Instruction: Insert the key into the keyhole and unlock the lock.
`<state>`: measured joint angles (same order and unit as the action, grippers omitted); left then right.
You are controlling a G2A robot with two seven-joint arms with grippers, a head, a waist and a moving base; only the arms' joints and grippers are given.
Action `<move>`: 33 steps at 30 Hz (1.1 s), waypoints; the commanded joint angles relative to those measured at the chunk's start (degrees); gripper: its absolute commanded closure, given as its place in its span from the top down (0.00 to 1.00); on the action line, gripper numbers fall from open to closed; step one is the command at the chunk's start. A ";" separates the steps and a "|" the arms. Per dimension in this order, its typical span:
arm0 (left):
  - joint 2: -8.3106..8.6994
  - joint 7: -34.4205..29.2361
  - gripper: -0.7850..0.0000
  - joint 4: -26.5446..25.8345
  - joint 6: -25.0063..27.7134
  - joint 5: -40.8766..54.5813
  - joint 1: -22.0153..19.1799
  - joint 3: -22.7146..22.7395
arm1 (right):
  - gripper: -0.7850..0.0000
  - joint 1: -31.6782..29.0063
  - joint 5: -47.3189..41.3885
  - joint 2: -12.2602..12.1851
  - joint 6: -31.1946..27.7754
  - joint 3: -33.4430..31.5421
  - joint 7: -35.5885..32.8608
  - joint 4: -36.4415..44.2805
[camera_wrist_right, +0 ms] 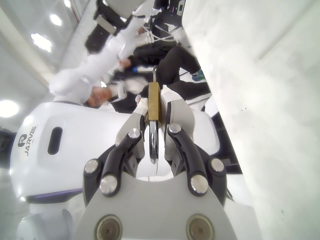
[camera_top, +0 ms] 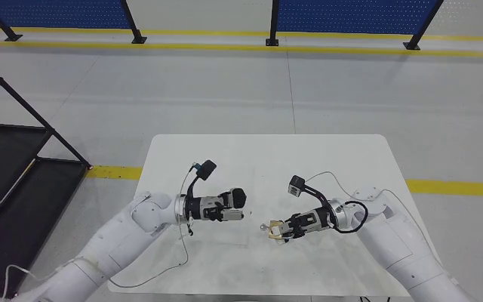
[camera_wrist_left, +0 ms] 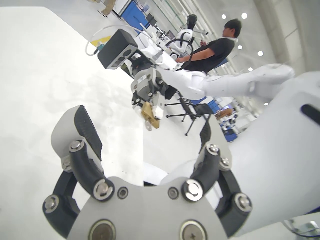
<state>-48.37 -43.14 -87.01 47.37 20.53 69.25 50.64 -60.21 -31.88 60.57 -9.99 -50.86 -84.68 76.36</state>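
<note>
Pinching the stiff, probably slick brass lock (camera_wrist_right: 153, 98) by its flat sides in my right claw (camera_wrist_right: 155, 106); left claw (camera_wrist_left: 143, 123) gapes empty.

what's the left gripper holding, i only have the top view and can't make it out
observer: Nothing. The left wrist view shows the left gripper open and empty.
operator: which way round is the lock
observer: In the right wrist view the right gripper is shut on the brass padlock, with the shackle pointing back toward the wrist.
operator: key in yet
observer: A thin metal piece sticks out of the padlock's far end. It looks like the key, but I can't be sure.
</note>
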 commanded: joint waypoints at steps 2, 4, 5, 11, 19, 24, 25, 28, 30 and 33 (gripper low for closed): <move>0.91 -13.09 1.00 0.29 -10.54 14.29 -1.24 1.05 | 0.00 0.00 0.00 0.00 0.00 0.00 0.00 0.00; 1.19 -17.41 1.00 0.60 -13.36 17.90 -1.93 2.16 | 0.00 0.00 0.00 0.00 0.00 0.00 0.00 0.00; 1.23 -18.98 1.00 1.16 -15.74 19.56 -1.80 2.15 | 0.00 0.00 0.00 0.00 0.00 0.00 0.00 0.00; 0.99 -22.75 1.00 3.03 -21.76 20.22 -2.59 1.58 | 0.00 0.00 0.00 0.00 0.00 0.00 0.00 0.00; 0.96 -22.36 1.00 2.98 -21.88 20.27 -2.48 1.58 | 0.00 1.81 2.93 0.08 2.36 0.23 1.53 4.48; 0.55 -20.58 1.00 2.54 -21.47 20.31 -0.93 1.60 | 0.00 5.12 3.76 0.70 3.96 1.40 1.25 4.64; 0.48 -20.80 1.00 2.75 -21.19 20.37 -0.80 1.67 | 0.00 5.69 3.67 0.85 4.10 1.66 1.23 4.30; 0.17 -21.47 1.00 3.22 -20.11 21.00 -0.51 1.66 | 0.00 7.11 3.13 1.35 4.15 2.58 1.00 3.13; -0.14 -22.09 1.00 3.71 -19.24 21.32 -0.57 1.42 | 0.00 7.88 2.51 1.71 4.02 3.24 0.77 2.18; -0.77 -23.51 0.95 4.42 -17.75 22.47 -1.07 0.74 | 0.00 8.79 1.51 2.24 3.67 4.15 0.51 0.62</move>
<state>-48.94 -66.30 -82.85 29.03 42.66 68.40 51.58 -51.65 -30.03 62.67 -6.21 -46.93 -84.09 77.46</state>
